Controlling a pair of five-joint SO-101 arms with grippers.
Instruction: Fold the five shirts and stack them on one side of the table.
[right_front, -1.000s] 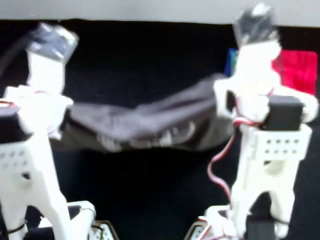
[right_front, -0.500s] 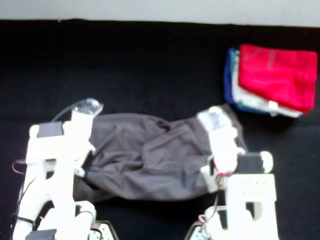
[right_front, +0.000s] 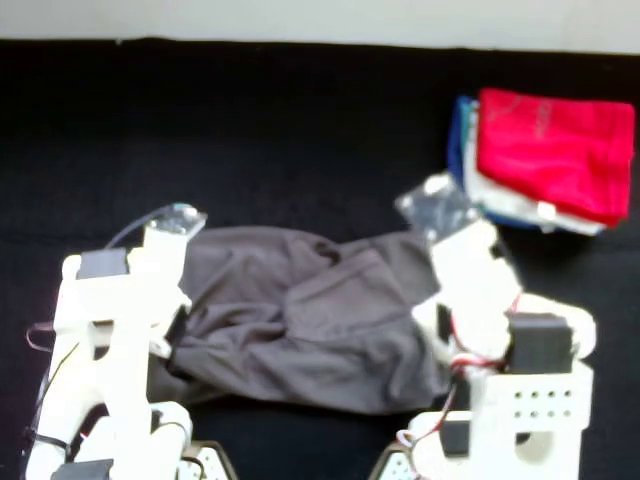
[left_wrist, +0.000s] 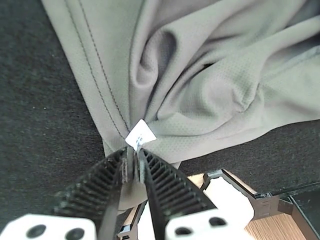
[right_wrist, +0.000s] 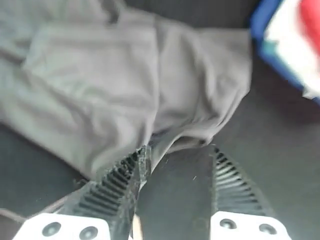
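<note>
Black table cloth (right_front: 300, 120) with a crumpled grey shirt (right_front: 300, 320) between two white arms.

At the hem, left gripper (left_wrist: 134, 155) closed tight on the cloth, just by a small white label (left_wrist: 140, 136) — a thin fold of fabric pinched between the ribbed fingers. At the opposite edge, right gripper (right_wrist: 179, 152) spread wide and holding nothing, well above bare table cloth, just beside the shirt's border. Shirt itself down on the table near the front, full of creases and loose folds. Farther back on the right side, stack of folded shirts (right_front: 545, 160) — red shirt (right_front: 555, 145) on top, white and blue layers under it, near the right arm and apart from the grey shirt.
</note>
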